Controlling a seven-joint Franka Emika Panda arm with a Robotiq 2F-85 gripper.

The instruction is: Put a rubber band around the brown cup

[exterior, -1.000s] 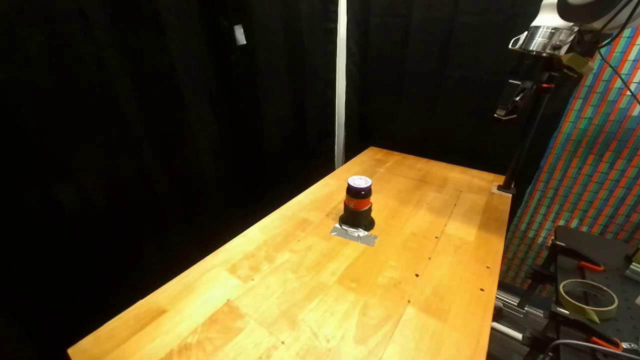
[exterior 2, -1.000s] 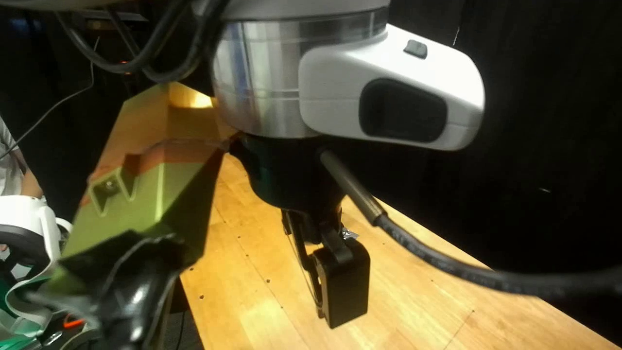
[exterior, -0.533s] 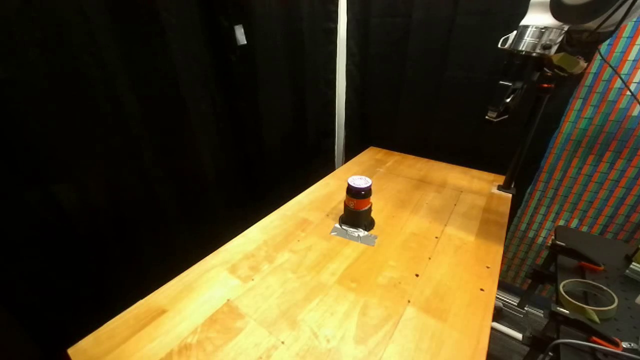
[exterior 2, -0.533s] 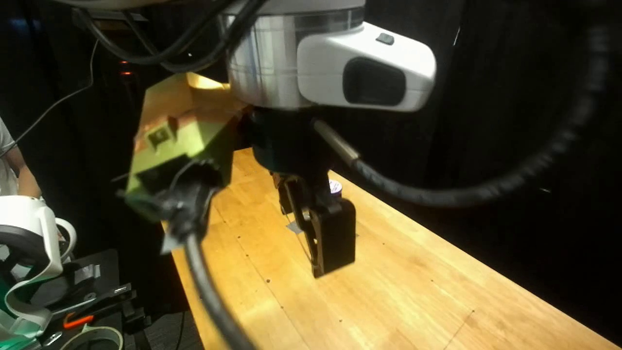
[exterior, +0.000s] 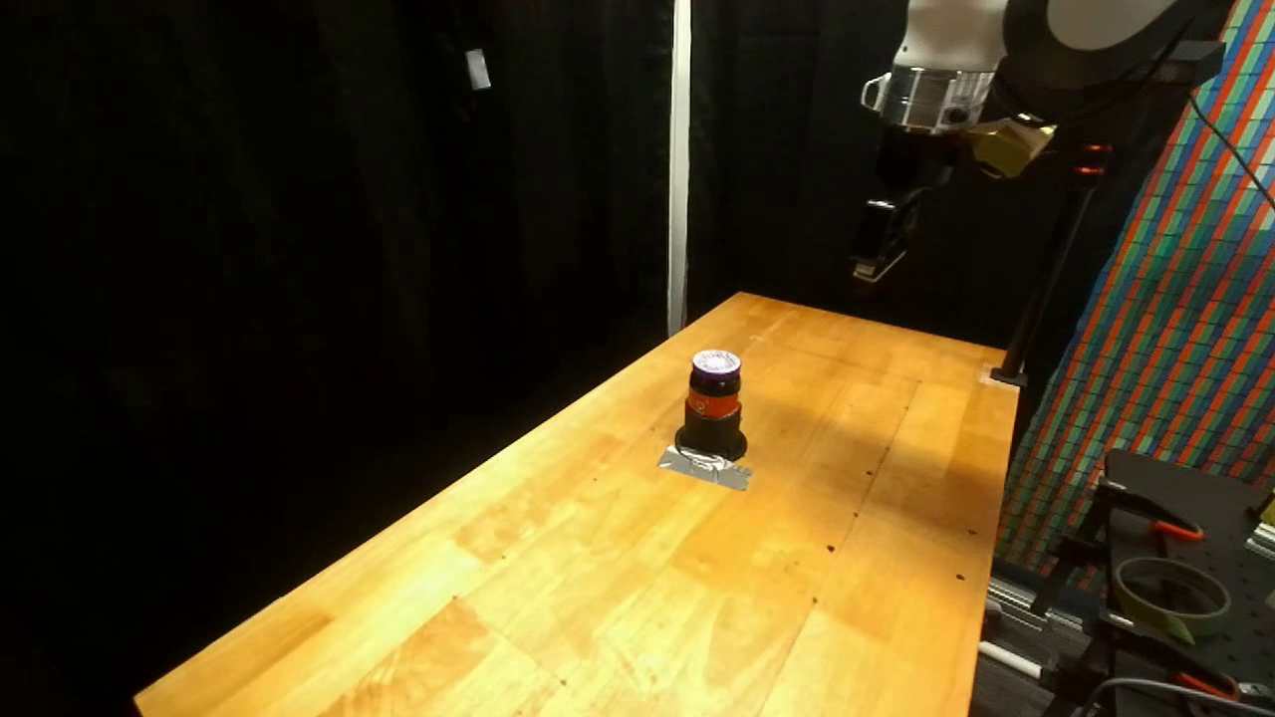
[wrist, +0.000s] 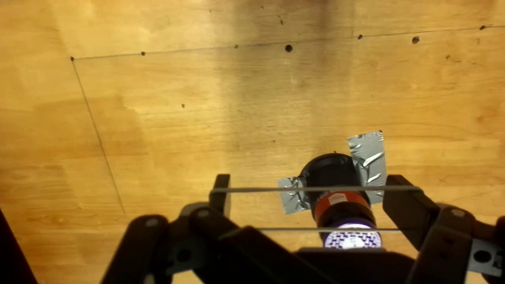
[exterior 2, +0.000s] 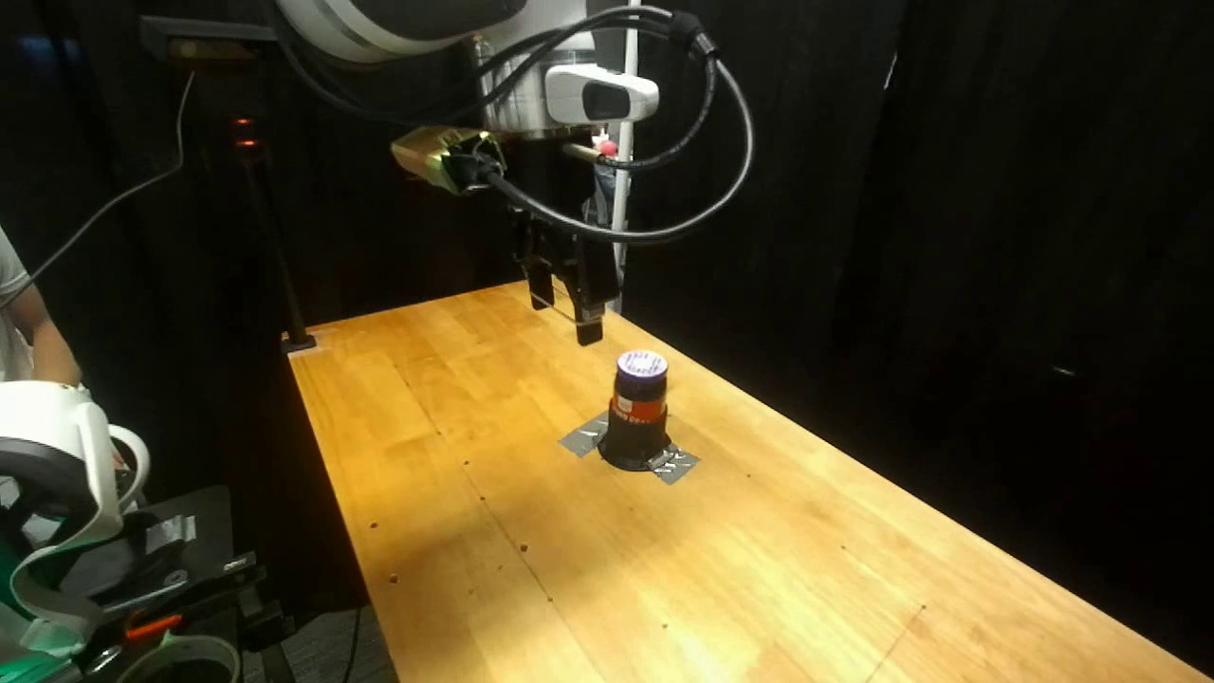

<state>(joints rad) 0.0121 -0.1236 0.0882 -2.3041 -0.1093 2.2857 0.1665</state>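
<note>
The brown cup stands upright on the table in a black round base. It has a dark upper part, an orange-red band and a white patterned top with a purple edge. It also shows in an exterior view and in the wrist view. My gripper is open, higher than the cup and apart from it. A thin rubber band is stretched around both fingers. In the wrist view the gripper frames the cup between its fingers, nearer the right finger, with the band's two strands crossing over it in the picture.
Silver tape strips hold the black base to the wooden table. A thin black post stands at a table corner. A black side stand with a tape roll is beside the table. Dark curtains hang behind.
My arm and gripper have moved across the table toward the cup. The fingers stay apart. The cup has not moved; in an exterior view the arm no longer hides it.
</note>
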